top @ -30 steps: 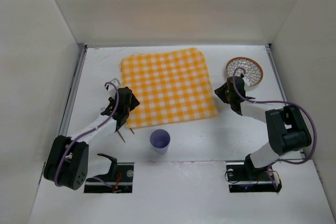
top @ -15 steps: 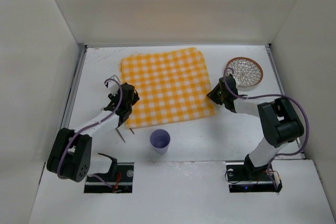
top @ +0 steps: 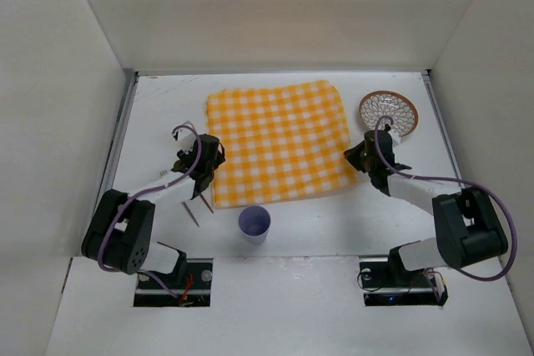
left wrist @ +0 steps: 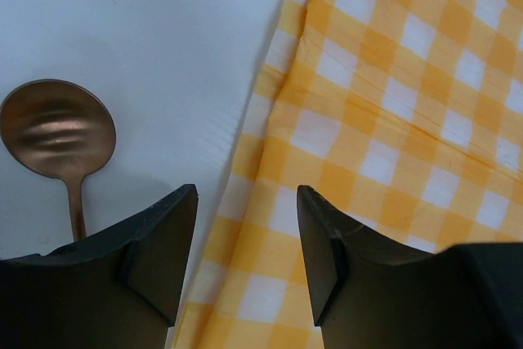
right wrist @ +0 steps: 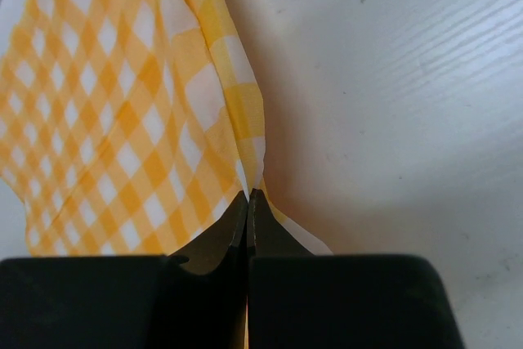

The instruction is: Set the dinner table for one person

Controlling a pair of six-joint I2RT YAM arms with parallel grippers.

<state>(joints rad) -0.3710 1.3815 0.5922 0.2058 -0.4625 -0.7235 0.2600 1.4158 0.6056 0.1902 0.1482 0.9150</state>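
Currently the right gripper is pinched tight on the right edge of the checked cloth, raising a small peak. The left gripper gapes with nothing held, straddling the cloth's left hem, and the spoon is just beside it. I judge the step to be squaring the cloth mid dinner table. Next: close left, tug evenly. Room is tight, with the cup near the front hem and the plate close on the right.

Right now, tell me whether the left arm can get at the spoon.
Probably yes: the left gripper is open, and the spoon lies uncovered on the dinner table just beside it.
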